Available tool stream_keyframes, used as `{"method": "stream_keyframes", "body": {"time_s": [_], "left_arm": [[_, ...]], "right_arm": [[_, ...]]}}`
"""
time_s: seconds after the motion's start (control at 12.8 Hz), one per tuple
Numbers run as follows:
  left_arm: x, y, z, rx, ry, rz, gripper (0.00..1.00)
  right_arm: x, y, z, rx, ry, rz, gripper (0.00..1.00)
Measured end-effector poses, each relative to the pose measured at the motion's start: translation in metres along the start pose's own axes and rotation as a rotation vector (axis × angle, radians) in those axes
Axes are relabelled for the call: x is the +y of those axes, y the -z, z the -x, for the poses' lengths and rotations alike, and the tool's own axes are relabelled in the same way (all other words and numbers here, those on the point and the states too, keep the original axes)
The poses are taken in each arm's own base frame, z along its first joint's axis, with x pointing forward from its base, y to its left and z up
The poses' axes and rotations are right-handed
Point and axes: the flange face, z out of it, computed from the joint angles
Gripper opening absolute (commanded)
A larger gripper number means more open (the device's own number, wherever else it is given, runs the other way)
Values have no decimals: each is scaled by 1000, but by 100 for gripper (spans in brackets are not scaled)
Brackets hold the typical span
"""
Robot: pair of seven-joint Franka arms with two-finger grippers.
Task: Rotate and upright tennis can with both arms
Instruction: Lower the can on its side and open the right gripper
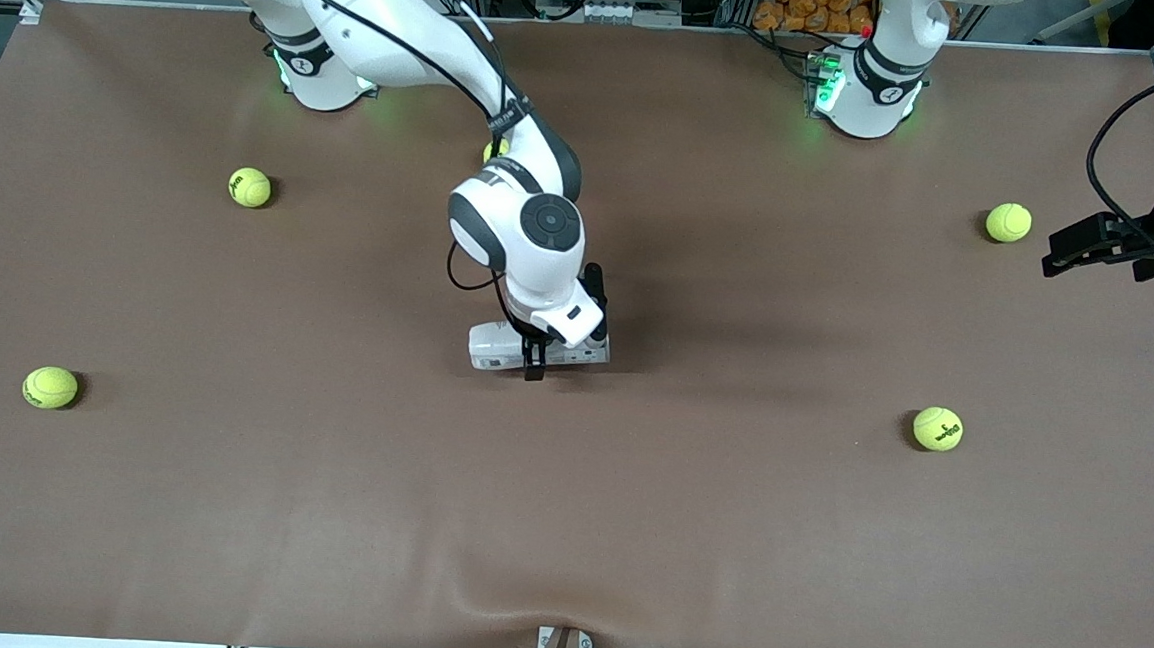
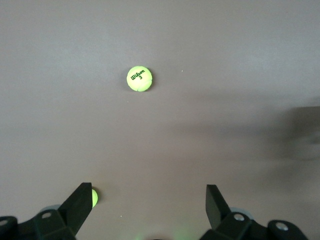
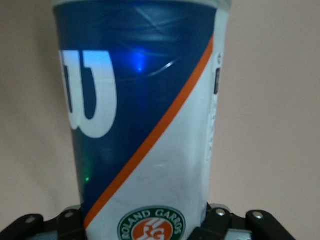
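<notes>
The tennis can (image 1: 493, 348) is on its side in the air over the middle of the brown table. In the right wrist view the tennis can (image 3: 145, 120) fills the frame, with a dark blue and white label, a white "W" and an orange stripe. My right gripper (image 1: 535, 360) holds it up, and its fingers (image 3: 216, 220) press the can's two sides; the gripper (image 3: 148, 222) is shut on the can. My left gripper (image 1: 1062, 251) waits in the air over the table's edge at the left arm's end. It is open (image 2: 149, 194) and empty.
Several yellow-green tennis balls lie about: two (image 1: 250, 187) (image 1: 50, 387) toward the right arm's end, two (image 1: 1008, 222) (image 1: 937, 428) toward the left arm's end, one (image 1: 495, 149) half hidden by the right arm. The left wrist view shows one ball (image 2: 139, 79) and another (image 2: 94, 196) by a finger.
</notes>
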Motion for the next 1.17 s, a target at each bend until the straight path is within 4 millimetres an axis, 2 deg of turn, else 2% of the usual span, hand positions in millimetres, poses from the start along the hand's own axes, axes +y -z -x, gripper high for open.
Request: {"method": "stream_keyframes", "body": {"time_s": [0.23,0.31,0.39,0.47,0.78,0.94,1.17], "left_arm": [[1,-5,-3,-9,-3,11,100],[1,-6,-3,-11,-7,12,100],[1,-7,-4,-12,-17,12,100],[0,-7,-4,-13,-25,13,100],[0,-14,-8,-25,-27,12,100],[1,-17,-9,-31,-27,14,100],[4,-23,-13,-42,-74,80,100]], "right_arm": [[6,-19,9,-11,-16,3,71],[6,-22,11,-15,-29,0,76],[6,-26,11,-14,-53,0,92],[6,-29,9,-5,-79,8,100],[3,-30,0,12,-108,20,100],[9,-11,0,21,-119,34,100],[15,54,7,62,-187,3,100]]}}
